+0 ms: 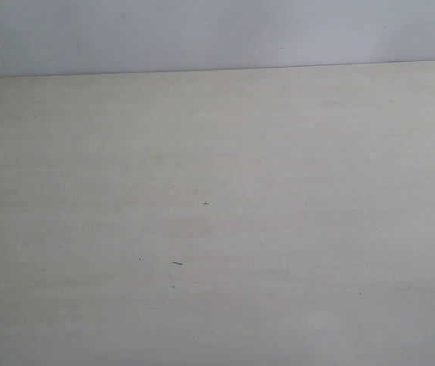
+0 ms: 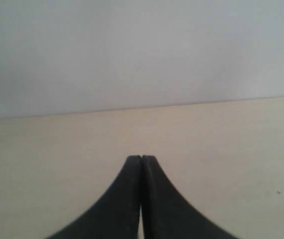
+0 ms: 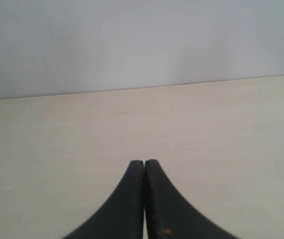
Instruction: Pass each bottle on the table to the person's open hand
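The pale beige table (image 1: 278,191) fills the exterior view, marked only by a few tiny dark specks (image 1: 206,203). None of the bottles shows in any view, and no hand is in sight. Neither arm appears in the exterior view. In the left wrist view my left gripper (image 2: 141,158) is shut, its black fingertips pressed together with nothing between them, above bare table (image 2: 221,144). My right gripper (image 3: 145,162) in the right wrist view is likewise shut on nothing over the table (image 3: 207,129).
A plain pale grey wall (image 1: 202,34) rises behind the table's far edge (image 1: 217,70). The same wall (image 2: 132,50) backs both wrist views.
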Controlling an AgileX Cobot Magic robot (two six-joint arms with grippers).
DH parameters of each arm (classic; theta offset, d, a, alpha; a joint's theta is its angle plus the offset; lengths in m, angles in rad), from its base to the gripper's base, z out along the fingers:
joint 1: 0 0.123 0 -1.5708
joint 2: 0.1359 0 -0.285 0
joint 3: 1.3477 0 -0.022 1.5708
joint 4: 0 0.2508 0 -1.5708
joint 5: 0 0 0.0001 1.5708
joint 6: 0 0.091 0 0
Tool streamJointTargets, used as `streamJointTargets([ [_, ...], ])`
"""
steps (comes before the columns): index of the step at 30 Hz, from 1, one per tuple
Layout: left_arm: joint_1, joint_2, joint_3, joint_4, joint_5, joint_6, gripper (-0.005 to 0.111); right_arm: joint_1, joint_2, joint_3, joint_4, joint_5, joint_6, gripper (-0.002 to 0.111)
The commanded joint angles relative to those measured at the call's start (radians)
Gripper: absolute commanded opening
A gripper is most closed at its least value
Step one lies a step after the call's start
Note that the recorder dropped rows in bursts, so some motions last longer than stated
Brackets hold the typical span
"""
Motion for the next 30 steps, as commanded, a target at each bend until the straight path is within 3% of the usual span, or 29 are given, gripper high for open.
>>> streamJointTargets([
  [1,0.004,-0.007,0.003,-0.002,0.089,-0.002,0.002,-0.005,-0.006,0.004,-0.005,-0.004,-0.006,0.000],
  [12,0.050,-0.007,0.003,-0.002,0.089,-0.002,0.002,-0.005,-0.006,0.004,-0.003,-0.004,-0.006,0.000],
  [30,0.050,-0.007,0.003,-0.002,0.089,-0.002,0.002,-0.005,-0.006,0.004,-0.003,-0.004,-0.004,0.000],
])
